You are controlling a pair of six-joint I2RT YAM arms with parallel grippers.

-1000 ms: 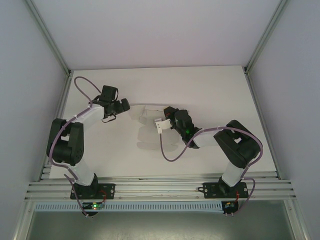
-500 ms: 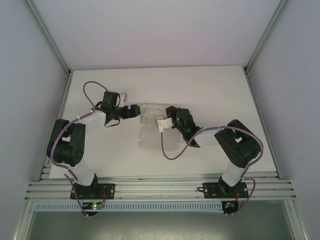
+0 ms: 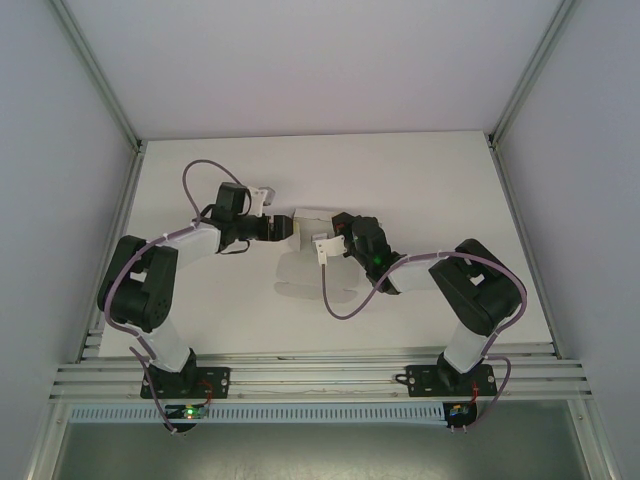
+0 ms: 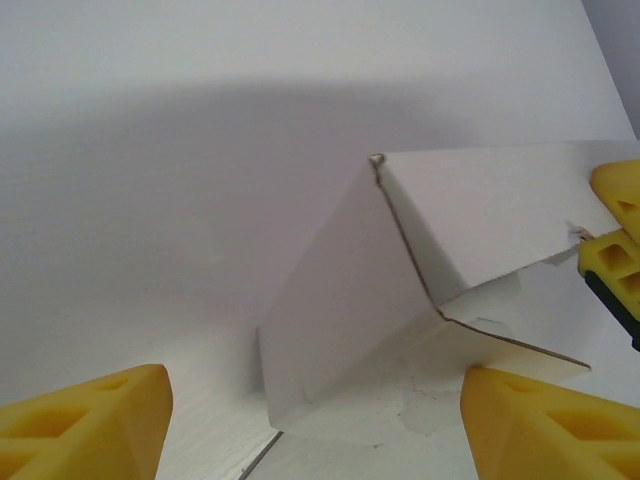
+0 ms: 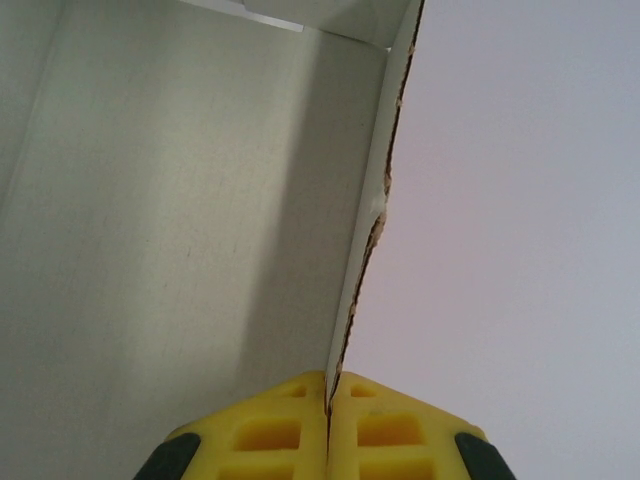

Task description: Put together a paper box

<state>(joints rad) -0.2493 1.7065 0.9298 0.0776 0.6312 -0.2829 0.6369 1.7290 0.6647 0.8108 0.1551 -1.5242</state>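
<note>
My left gripper (image 3: pixel 284 228) reaches in over the white table (image 3: pixel 430 180) toward the middle, with its tip at the left end of the paper box (image 3: pixel 300 272). From above I cannot judge how wide it stands. My left wrist camera can: my two yellow fingers (image 4: pixel 88 420) are spread far apart at the bottom corners of the picture. The left gripper (image 4: pixel 315 430) stands wide, straddling the box without pinching it.

Between those fingers, the paper box (image 4: pixel 345 300) shows a raised panel folded along a sharp crease. A rough brown fibre line runs down the cut edge, and a flatter flap lies toward my right-hand finger. The card is plain white on every face I can see. At the right edge of that view, the yellow and black tip of my right gripper (image 4: pixel 612 250) is at the far rim of the raised panel.

From overhead the box lies at mid-table between my two arms. Part of it is lifted near the grippers, and pale flat panels spread toward my bases.

My right gripper (image 3: pixel 325 238) comes in from the right, and a purple cable loops below it. Its wrist camera gives what the overhead one cannot. My yellow fingers (image 5: pixel 270 425) are pressed together, and the right gripper (image 5: pixel 328 398) is clamped on the thin edge of a standing wall of the paper box (image 5: pixel 180 200). A faint grid texture shows on the inner face.
</note>
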